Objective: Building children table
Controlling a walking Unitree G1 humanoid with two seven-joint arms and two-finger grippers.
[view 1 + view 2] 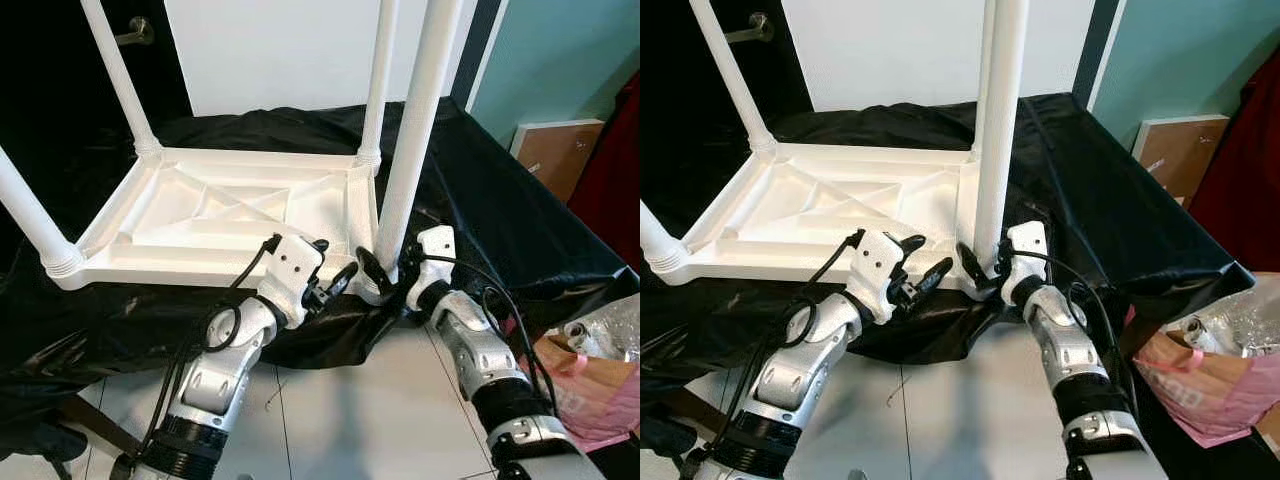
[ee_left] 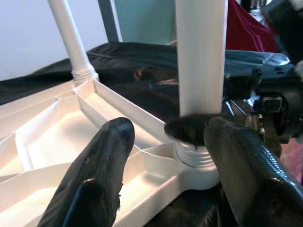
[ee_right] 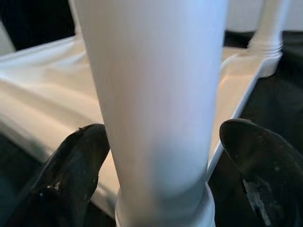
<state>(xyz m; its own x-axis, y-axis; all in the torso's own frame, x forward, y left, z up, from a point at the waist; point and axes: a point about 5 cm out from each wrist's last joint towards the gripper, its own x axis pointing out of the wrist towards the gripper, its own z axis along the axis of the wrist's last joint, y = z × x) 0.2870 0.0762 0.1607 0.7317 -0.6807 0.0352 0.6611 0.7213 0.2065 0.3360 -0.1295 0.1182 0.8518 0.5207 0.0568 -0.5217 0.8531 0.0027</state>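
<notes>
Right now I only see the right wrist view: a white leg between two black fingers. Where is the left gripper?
Observer: The left gripper hovers open at the same corner, facing the leg that the right gripper straddles.
Operator: Are the other legs in?
Observer: Three other legs stand upright in the upturned table.
Operator: What is it resting on?
Observer: A black cloth.

I see the white table top (image 1: 830, 215) lying upside down on black cloth (image 1: 1120, 200). My right gripper (image 1: 980, 262) straddles the base of the near right leg (image 1: 998, 130), fingers spread either side. My left gripper (image 1: 920, 262) hovers open just left of it.
</notes>
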